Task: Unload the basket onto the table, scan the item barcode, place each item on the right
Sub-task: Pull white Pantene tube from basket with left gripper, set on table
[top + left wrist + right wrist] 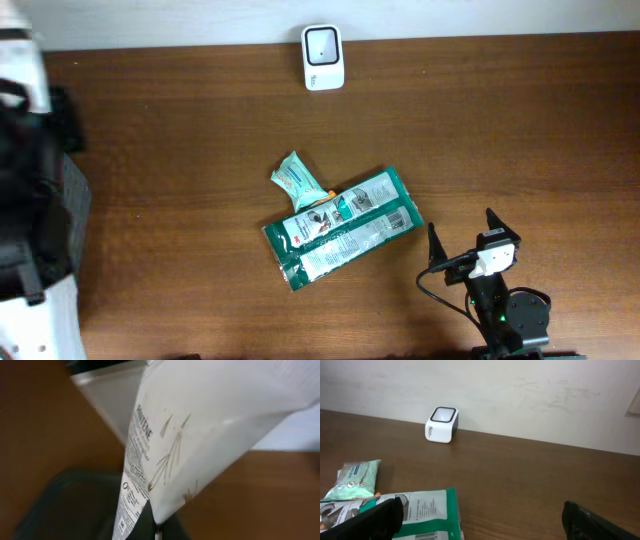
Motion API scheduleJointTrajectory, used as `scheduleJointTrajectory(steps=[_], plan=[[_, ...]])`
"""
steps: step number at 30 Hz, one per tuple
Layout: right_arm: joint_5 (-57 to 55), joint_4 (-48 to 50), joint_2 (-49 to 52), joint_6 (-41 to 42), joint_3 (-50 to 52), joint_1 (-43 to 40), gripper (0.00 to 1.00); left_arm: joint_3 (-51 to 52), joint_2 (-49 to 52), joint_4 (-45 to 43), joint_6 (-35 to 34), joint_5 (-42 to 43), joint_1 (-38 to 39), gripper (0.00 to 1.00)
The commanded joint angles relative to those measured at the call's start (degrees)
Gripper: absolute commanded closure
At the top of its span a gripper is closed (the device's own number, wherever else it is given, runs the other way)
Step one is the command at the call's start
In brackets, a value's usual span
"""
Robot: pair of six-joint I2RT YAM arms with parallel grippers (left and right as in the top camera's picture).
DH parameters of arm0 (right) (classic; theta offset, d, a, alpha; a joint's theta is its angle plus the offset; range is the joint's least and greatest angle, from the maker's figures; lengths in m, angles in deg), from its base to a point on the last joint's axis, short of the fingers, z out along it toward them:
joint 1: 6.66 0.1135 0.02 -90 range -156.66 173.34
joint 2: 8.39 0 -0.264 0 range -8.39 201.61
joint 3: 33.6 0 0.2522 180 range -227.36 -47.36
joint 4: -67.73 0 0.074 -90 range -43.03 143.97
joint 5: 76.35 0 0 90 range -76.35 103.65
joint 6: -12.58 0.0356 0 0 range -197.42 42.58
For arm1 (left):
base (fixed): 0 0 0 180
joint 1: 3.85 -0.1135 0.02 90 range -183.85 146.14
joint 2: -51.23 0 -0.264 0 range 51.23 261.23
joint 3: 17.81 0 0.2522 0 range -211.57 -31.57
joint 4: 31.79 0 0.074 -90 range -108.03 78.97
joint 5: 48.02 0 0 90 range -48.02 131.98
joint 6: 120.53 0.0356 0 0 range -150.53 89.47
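Left wrist view: the left gripper (149, 527) is clenched on the narrow end of a white shampoo pouch (200, 425), long axis running up from the grip, over a dark bin (65, 505). Overhead, the scanner (323, 57) sits at the far edge of the table (500, 120), well right of the left arm (25, 210), so the pouch likely travels right; the right gripper (460, 222) gapes, empty.

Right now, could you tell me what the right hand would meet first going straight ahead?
Probably only bare table, then the wall; depth is unclear. The right hand points right of the scanner and green packet.
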Motion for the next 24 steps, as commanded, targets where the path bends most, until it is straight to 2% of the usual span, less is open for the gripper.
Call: scheduleJointTrajectory(steps=[1,2,4,9,15,24], plan=[[-0.1,0.0,-0.4,-0.2,0.4,-0.2,0.02,-0.9,1.6,6.0,-1.2,-0.2,14.3,1.00],[-0.1,0.0,-0.4,-0.2,0.4,-0.2,0.02,-0.9,4.1,8.5,-1.7,-0.2,20.0,1.00],[-0.1,0.0,-0.4,-0.2,0.4,-0.2,0.02,-0.9,9.5,12.0,-4.3,-0.2,26.5,1.00],[-0.1,0.0,-0.4,-0.2,0.4,-0.2,0.02,-0.9,24.2,18.9,-12.8,-0.2,33.0,1.00],[-0.1,0.0,-0.4,-0.2,0.4,-0.2,0.02,-0.7,37.2,19.3,-15.8,4.0,33.2,1.00],[-0.1,0.0,-0.4,-0.2,0.4,-0.2,0.02,-0.3,44.0,18.5,-16.0,6.8,33.1,1.00]])
